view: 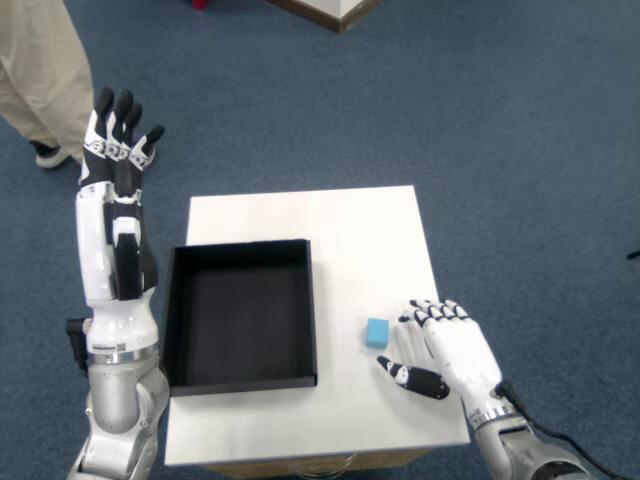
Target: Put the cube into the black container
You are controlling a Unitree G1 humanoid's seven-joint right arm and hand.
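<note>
Right hand [452, 350] lay low at the lower right of the head view, palm facing inward, white back of the hand uppermost. Its four fingers [432, 312] were partly bent at the knuckles and close together, dark tips pointing away from the body; the thumb [414, 378] stuck out to the side, well apart from the fingers. Nothing was held. The right wrist and forearm ran off toward the bottom right corner. Left hand [115, 140] was raised high at the left of the view, forearm near vertical, fingers straight, slightly fanned and pointing up, holding nothing.
</note>
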